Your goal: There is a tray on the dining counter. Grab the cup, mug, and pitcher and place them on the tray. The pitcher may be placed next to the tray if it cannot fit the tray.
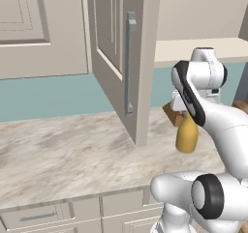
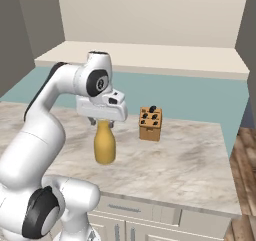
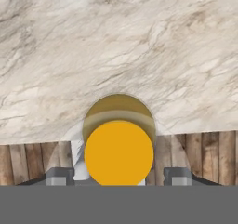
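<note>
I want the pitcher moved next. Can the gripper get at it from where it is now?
Probably yes: the gripper sits directly over the pitcher, its fingers either side of the neck; whether they grip it is unclear.

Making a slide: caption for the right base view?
Gripper poised over the pitcher's neck on the marbled counter, knife block beside.

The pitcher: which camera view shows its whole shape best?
The right base view: the pitcher shows in full side profile under the gripper. The left base view has the arm covering part of it; the hand view looks straight down at its top.
</note>
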Tool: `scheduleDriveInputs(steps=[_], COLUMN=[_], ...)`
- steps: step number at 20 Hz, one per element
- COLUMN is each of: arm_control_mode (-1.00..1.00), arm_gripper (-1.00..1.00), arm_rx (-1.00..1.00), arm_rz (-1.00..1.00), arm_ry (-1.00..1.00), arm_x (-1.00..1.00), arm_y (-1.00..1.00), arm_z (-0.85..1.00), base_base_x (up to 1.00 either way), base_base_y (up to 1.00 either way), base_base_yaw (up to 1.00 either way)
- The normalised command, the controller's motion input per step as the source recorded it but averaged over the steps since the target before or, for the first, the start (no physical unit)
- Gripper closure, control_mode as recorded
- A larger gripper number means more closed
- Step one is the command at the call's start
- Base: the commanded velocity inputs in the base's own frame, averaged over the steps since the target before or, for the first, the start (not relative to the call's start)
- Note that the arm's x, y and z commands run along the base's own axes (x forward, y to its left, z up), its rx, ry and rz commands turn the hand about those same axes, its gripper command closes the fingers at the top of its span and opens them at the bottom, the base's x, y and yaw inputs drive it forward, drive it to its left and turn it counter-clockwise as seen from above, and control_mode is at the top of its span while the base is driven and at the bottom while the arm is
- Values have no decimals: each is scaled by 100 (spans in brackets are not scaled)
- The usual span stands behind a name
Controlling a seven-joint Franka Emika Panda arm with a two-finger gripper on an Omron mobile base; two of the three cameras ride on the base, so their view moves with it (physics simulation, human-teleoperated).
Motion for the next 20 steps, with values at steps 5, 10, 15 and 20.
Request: scheduleDriveInputs(steps=[5, 10, 15, 20], arm_control_mode=[-100, -100, 100, 100], arm_gripper=[100, 100, 100, 100], arm_rx=[0, 0, 0, 0], arm_rz=[0, 0, 0, 0], arm_ry=[0, 0, 1, 0], arm_x=[0, 0, 0, 0], arm_y=[0, 0, 0, 0], arm_z=[16, 0, 0, 0], base_base_x=[0, 0, 0, -9], base_base_y=[0, 0, 0, 0], base_base_yaw=[0, 0, 0, -1])
